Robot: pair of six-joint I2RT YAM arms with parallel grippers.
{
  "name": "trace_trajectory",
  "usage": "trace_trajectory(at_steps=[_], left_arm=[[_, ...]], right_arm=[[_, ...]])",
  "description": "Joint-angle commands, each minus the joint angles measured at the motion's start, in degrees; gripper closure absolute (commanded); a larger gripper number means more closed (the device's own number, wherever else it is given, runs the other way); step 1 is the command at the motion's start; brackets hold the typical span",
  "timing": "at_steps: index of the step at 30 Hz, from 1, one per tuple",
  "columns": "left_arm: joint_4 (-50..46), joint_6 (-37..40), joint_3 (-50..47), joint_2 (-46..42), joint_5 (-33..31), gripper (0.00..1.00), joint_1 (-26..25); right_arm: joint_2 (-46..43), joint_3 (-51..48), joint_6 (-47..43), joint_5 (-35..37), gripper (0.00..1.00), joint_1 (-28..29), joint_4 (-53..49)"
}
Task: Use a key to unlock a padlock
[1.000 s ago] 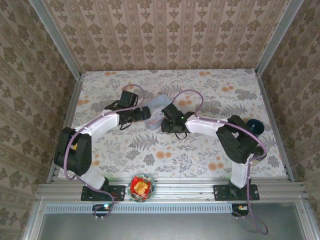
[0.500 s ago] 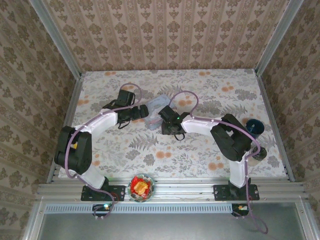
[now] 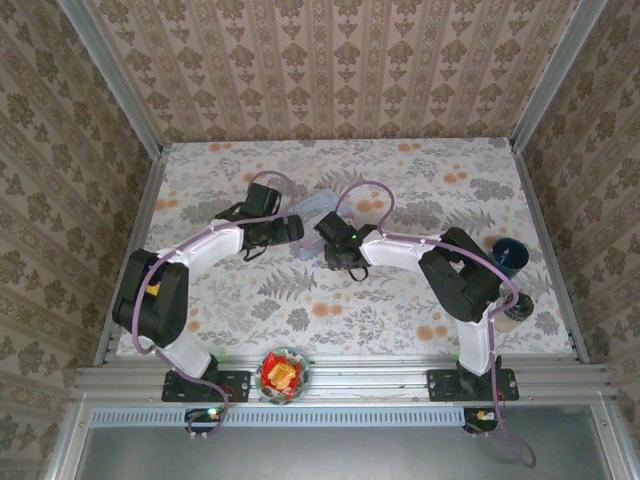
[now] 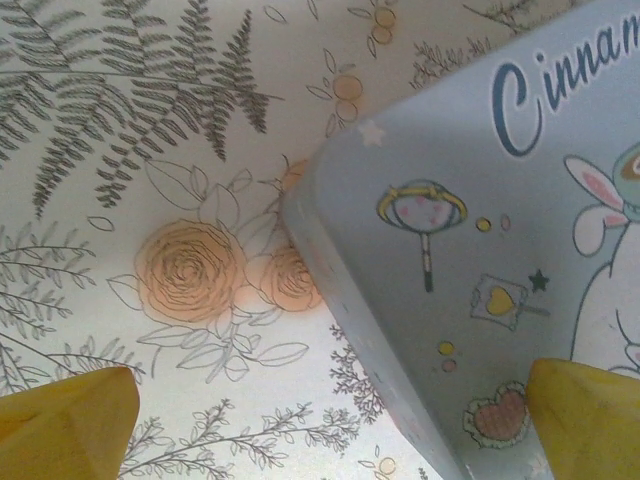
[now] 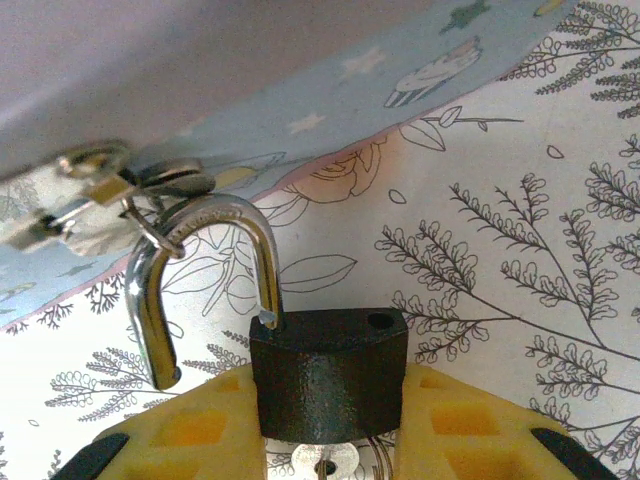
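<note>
The left gripper (image 4: 327, 420) hangs wide open, its yellow tips straddling a corner of the pale blue rectangular tin (image 4: 480, 250) with the glossy cartoon print. It has slid up to that tin over the last second. Further right, the right gripper (image 5: 328, 405) has nudged left and pinched in. Its chunky yellow plastic fingers (image 5: 190, 425) now clamp the small matte dark squarish padlock (image 5: 328, 375) at bottom centre of the wrist view. The shiny curved steel shackle (image 5: 215, 215) is popped, with an empty hole showing, yet it's hooked through the tin's metal latch (image 5: 95, 185). A silvery key (image 5: 325, 462) sits underneath. Looks unlocked to me, just needs unhooking.
</note>
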Motion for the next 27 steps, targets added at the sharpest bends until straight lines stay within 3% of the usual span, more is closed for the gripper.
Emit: trace_trajectory(at_steps=[1,12,27], left_arm=[[-1.91,1.36,-0.81,0.49,-1.63,0.00,-0.79],[-2.99,2.31,-1.49,0.46,-3.81,0.00,-2.11],[-2.88,2.41,-3.70,0.22,-4.30,0.00,-4.05]], right_arm=[[0.65,-2.04,1.51,-0.90,0.81,0.00,2.61],[-1.24,-3.51,2.29,-3.28,0.91,-1.16,5.32],[-1.19,-4.01,5.66,-7.90,0.94,-2.23,10.25]])
